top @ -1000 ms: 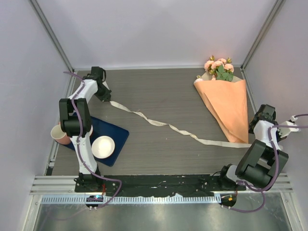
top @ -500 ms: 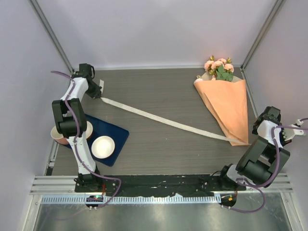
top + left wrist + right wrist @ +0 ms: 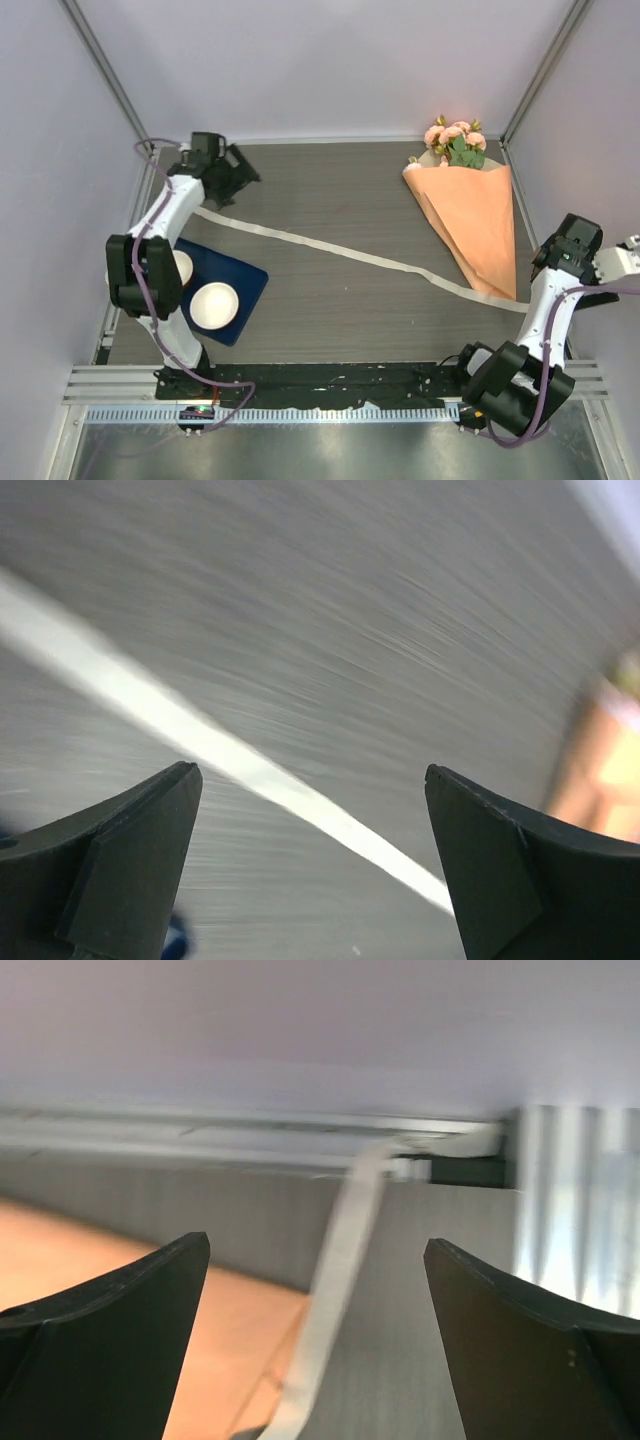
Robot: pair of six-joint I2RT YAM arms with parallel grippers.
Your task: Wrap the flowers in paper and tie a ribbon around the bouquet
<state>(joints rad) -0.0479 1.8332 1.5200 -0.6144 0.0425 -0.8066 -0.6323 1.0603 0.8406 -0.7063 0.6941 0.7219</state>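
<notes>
**Wrapped, not yet tied: both my claws are empty**

The table (image 3: 340,200) carries everything I need. The bouquet (image 3: 468,215) lies at the far right with its paper (image 3: 475,235) closed into an orange cone. The flowers (image 3: 455,140) poke out at the far end and the narrow tip points toward my right arm. I judge the wrapping done and the tying not begun.

The ribbon (image 3: 330,248) lies slack and flat from the far left across to the cone's tip. It touches the tip, but I cannot tell whether it runs under it.

My left claw (image 3: 308,770) hangs spread wide above the ribbon's left stretch, gripping nothing. My right claw (image 3: 316,1243) is just as wide, and the ribbon's other end lies on the table well below its jaws without being pinched.

Next I need to take hold of the bouquet and bring it to the ribbon. That calls for a low, square approach, because the bouquet lies flat against the wood.

The dark blue tray (image 3: 245,275) with its white bowl (image 3: 213,305) and a second bowl (image 3: 182,268) sits near left, beside my left arm. It is well apart from the ribbon's path.
</notes>
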